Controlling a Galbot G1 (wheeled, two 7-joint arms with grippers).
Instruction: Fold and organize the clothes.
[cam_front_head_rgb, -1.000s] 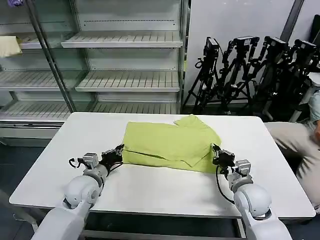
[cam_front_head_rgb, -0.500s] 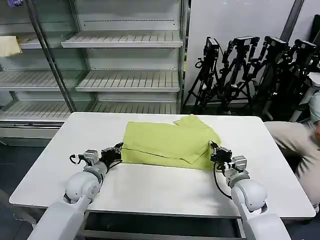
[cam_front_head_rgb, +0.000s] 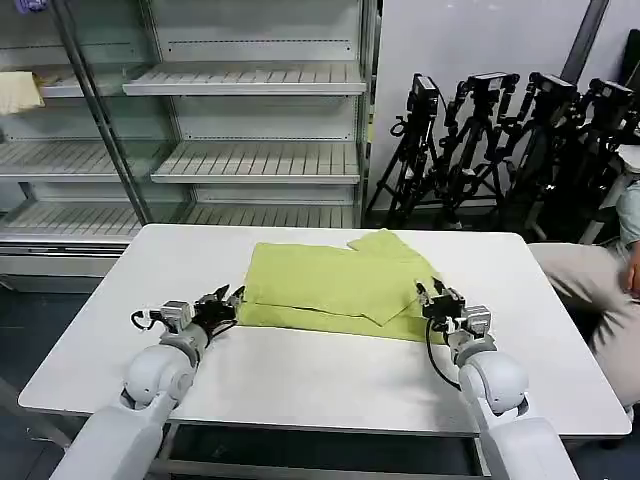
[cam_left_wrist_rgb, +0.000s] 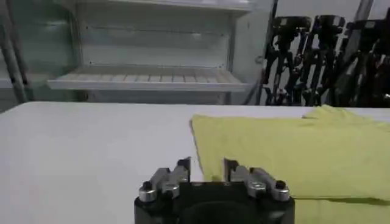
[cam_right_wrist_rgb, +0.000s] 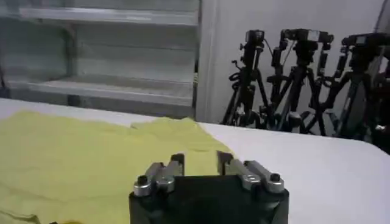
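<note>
The clothes are one lime yellow-green T-shirt (cam_front_head_rgb: 340, 285), lying folded into a flat band across the middle of the white table (cam_front_head_rgb: 330, 385). My left gripper (cam_front_head_rgb: 228, 298) hovers at the shirt's left front corner, open. In the left wrist view its fingers (cam_left_wrist_rgb: 207, 164) straddle the shirt's edge (cam_left_wrist_rgb: 292, 152) with nothing gripped. My right gripper (cam_front_head_rgb: 432, 292) hovers at the shirt's right front corner, also open. In the right wrist view it (cam_right_wrist_rgb: 201, 159) hovers over the fabric (cam_right_wrist_rgb: 73, 158), holding nothing.
Glass-fronted wire shelves (cam_front_head_rgb: 250, 160) stand behind the table, with a pale cream cloth (cam_front_head_rgb: 18, 92) on one at the far left. Black camera tripods (cam_front_head_rgb: 500, 140) are grouped at the back right. Bare tabletop lies in front of the shirt and on both sides.
The shirt's front edge has settled flatter and a little farther back. Both grippers have shifted slightly at the front corners and now stand spread.
</note>
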